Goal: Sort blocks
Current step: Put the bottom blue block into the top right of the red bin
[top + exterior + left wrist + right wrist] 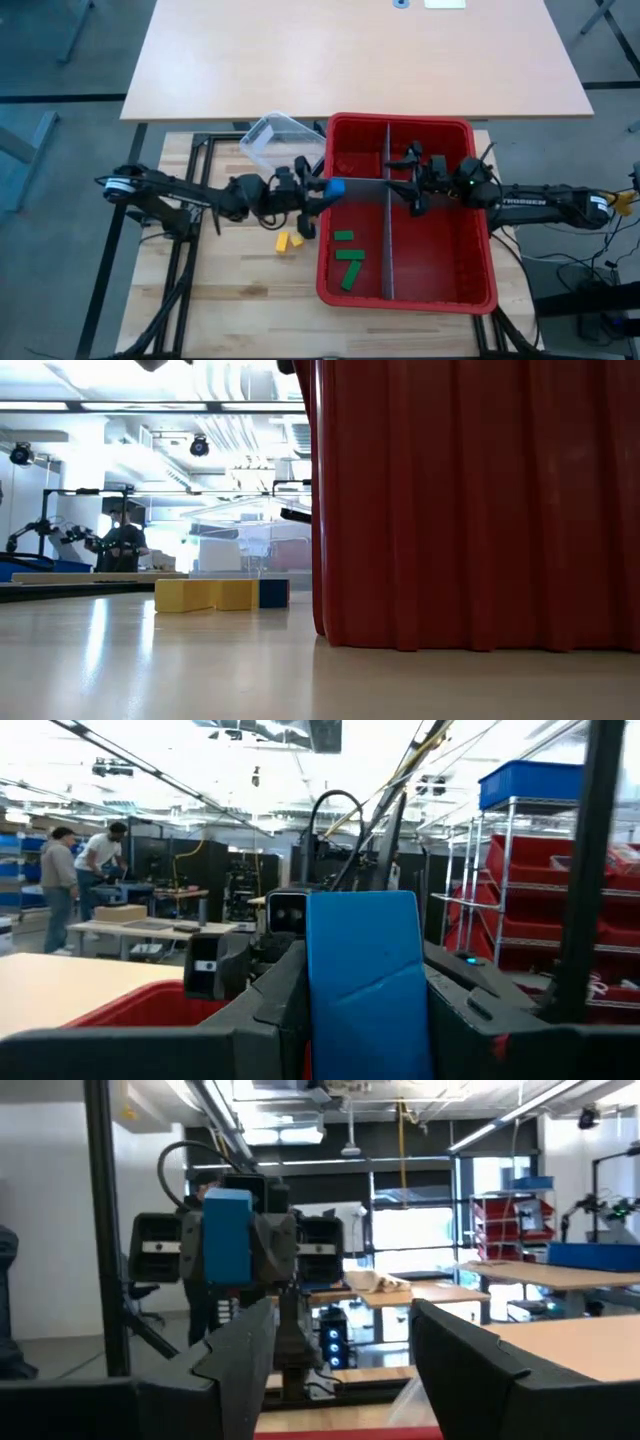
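Sorting under way, much left to do
Our left gripper (325, 190) is clamped on a blue block (336, 186) over the red bin (480, 300); our right gripper (412, 180) hangs apart, empty. Three green blocks (348, 262) lie sorted; yellow blocks (289, 241) wait on the table (240, 300)

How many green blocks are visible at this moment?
3 green blocks, all lying close together in the red bin's left compartment; more may be hidden behind the arms.
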Controlling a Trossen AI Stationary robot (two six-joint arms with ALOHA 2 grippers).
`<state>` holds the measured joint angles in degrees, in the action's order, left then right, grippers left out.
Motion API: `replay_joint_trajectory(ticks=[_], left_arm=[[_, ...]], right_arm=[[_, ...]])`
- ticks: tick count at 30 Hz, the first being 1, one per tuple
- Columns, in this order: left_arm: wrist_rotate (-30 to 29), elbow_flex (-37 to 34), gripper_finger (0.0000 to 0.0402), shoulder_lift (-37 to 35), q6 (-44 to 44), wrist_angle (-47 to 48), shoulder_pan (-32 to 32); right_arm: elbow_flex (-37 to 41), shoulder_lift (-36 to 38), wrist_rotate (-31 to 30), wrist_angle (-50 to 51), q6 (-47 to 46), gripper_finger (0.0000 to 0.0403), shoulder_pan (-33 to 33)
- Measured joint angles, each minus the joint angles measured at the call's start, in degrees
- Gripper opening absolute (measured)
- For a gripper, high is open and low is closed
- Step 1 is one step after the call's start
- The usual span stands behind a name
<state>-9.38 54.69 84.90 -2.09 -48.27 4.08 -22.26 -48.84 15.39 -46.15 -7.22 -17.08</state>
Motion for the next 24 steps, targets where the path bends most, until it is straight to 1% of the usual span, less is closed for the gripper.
replay_joint_trajectory(ticks=[5,9,14,24], left_arm=[[0.6,2.1,0.011,2.5,-1.1,1.4,-1.5],[0.8,2.4,0.011,3.5,-3.1,2.4,-2.7],[1.0,2.4,0.011,4.0,-3.4,2.9,-3.2],[1.1,2.4,0.011,4.0,-3.4,4.3,-3.4]], right_arm=[[-2.5,-3.0,0.3,0.1,-0.2,0.0237,1.5],[-5.1,-4.9,0.3,0.6,1.3,0.0236,3.3],[-7.7,-8.3,0.3,1.2,1.9,0.0232,4.2],[-14.0,-17.2,1.2,0.9,2.9,0.0248,6.6]])
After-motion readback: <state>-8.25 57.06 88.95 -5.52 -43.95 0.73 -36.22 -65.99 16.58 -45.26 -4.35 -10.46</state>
